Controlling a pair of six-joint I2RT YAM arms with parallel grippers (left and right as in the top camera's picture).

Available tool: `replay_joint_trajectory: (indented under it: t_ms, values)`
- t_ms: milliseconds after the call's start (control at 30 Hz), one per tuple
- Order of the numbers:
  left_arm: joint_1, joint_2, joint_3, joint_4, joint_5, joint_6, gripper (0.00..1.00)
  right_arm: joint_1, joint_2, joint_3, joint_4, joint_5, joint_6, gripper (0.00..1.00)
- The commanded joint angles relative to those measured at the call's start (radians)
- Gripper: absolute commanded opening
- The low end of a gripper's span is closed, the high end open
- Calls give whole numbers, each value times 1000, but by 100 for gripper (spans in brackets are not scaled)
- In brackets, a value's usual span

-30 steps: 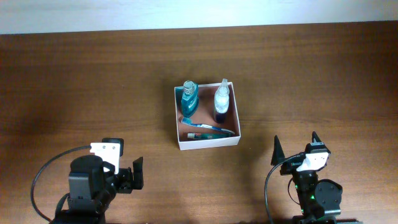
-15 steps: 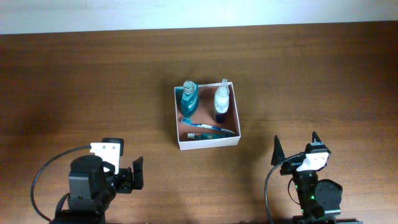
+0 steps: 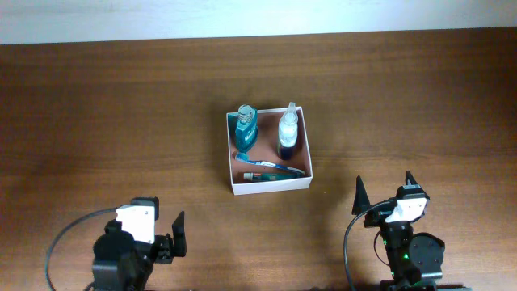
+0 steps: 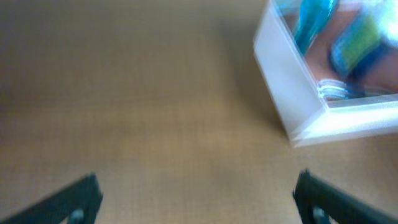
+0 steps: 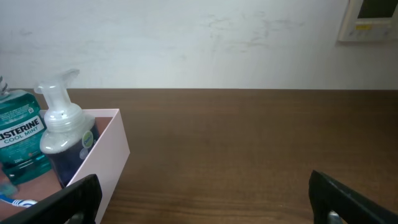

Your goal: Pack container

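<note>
The container [image 3: 270, 187] is a square white-walled box with a reddish-brown inside at the table's middle. It holds a teal mouthwash bottle [image 3: 245, 128], a clear spray bottle [image 3: 287, 131] and a blue toothbrush [image 3: 271, 168] lying along its front. My left gripper [image 3: 170, 236] is open and empty near the front edge, left of the box; the left wrist view shows the box's corner [image 4: 298, 118]. My right gripper [image 3: 384, 192] is open and empty, front right of the box. The right wrist view shows the box wall [image 5: 102, 158], the mouthwash bottle [image 5: 22, 140] and the spray bottle [image 5: 62, 127].
A white wall [image 5: 186, 43] runs behind the table's far edge, with a wall panel [image 5: 370, 18] at the upper right. Black cables [image 3: 65, 230] loop beside the left arm's base.
My left arm has drawn back toward the front edge, and its gripper now sits lower in the overhead view. The right arm and the box's contents have not moved.
</note>
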Motion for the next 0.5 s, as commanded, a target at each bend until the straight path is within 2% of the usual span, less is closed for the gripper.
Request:
replay_joint_trajectory:
  t_ms: [0,133,300,333,467]
  values:
    - [-2,-125,-152,164,-73,-2,100,6,-8,-5,-7,13,-6,99]
    - [-2,-207,-298,433,-130,6,100,6,-8,-5,-7,13,-6,98]
    - [-2,-257,-475,835,-129,138,100,6,-8,-5,-7,13,-6,99]
    - [-2,-264,-498,875,-129,151,100,6,-8,-5,-7,13,-6,99]
    - [5,-283,-502,792,-122,183,100,6,-8,-5,-7,13,-6,99]
